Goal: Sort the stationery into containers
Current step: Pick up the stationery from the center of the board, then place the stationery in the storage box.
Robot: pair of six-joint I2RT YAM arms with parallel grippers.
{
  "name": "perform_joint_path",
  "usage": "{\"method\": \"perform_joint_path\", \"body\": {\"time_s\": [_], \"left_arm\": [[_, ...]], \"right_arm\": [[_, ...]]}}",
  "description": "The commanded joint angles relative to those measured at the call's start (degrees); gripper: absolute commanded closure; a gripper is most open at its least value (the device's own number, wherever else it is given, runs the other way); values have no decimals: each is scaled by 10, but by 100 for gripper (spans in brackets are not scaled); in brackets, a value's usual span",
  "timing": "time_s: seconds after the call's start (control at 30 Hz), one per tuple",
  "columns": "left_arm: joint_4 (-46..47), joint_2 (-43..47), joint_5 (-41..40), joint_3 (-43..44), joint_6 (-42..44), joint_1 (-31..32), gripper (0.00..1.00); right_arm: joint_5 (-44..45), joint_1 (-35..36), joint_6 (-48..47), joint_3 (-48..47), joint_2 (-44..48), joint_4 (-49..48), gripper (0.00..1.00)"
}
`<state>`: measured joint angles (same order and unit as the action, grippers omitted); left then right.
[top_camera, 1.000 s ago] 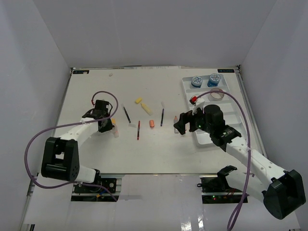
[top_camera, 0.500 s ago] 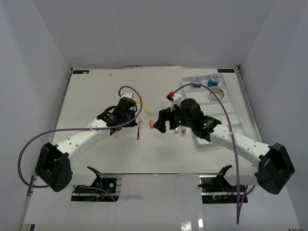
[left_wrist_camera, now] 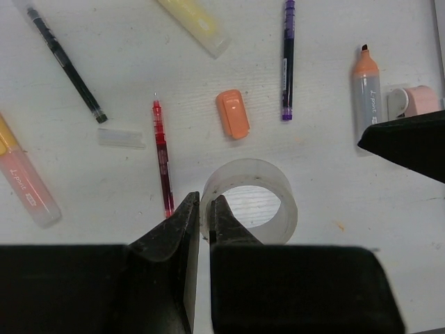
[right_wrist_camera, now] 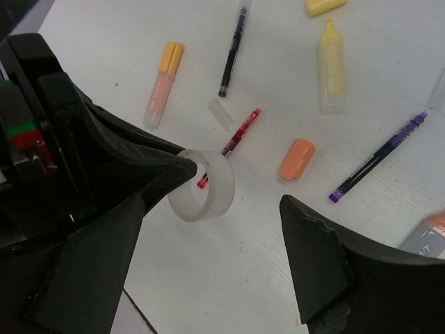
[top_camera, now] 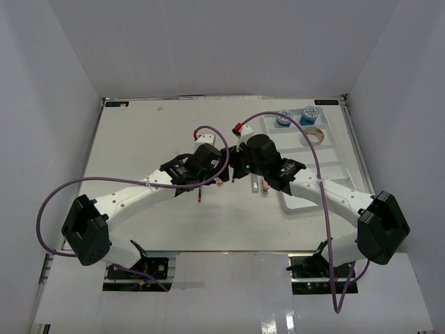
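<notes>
My left gripper [left_wrist_camera: 205, 206] is shut on the wall of a clear tape roll [left_wrist_camera: 281, 203] and holds it above the table; it also shows in the top view [top_camera: 221, 177]. My right gripper [right_wrist_camera: 214, 209] is open, its fingers on either side of the same tape roll [right_wrist_camera: 224, 188], not touching it. Below lie a red pen [left_wrist_camera: 161, 156], an orange cap [left_wrist_camera: 233, 113], a purple pen [left_wrist_camera: 288, 56], a black pen [left_wrist_camera: 66, 62] and a yellow highlighter [left_wrist_camera: 196, 26]. The white tray [top_camera: 335, 158] holds two blue tubs [top_camera: 284, 118] and a second tape roll [top_camera: 313, 136].
An orange highlighter [left_wrist_camera: 366, 90] and a pink piece [left_wrist_camera: 418, 101] lie right of the purple pen. A pink-and-yellow highlighter [left_wrist_camera: 24, 177] and a clear cap [left_wrist_camera: 120, 137] lie to the left. Both arms meet over the table's middle, close together.
Both arms have swung in to the table's middle. The left moved right with the tape roll; the right moved left from the tray and now faces the roll.
</notes>
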<state>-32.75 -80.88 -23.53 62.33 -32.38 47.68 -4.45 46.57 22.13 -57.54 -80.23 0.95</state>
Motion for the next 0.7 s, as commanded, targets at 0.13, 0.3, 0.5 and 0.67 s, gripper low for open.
{"method": "perform_joint_path", "body": {"time_s": [0.13,0.3,0.5,0.67], "left_arm": [[-9,-2,-43,31,-7,14,100],[-9,-4,-45,30,-7,15,100],[-8,-6,-43,32,-6,16,100],[-8,-9,-42,33,-9,18,100]], "right_arm": [[23,5,12,-35,-27,-10,18],[22,9,13,-35,-41,-10,26],[21,12,12,-38,-52,-10,43],[21,13,13,-44,-60,-10,54]]}}
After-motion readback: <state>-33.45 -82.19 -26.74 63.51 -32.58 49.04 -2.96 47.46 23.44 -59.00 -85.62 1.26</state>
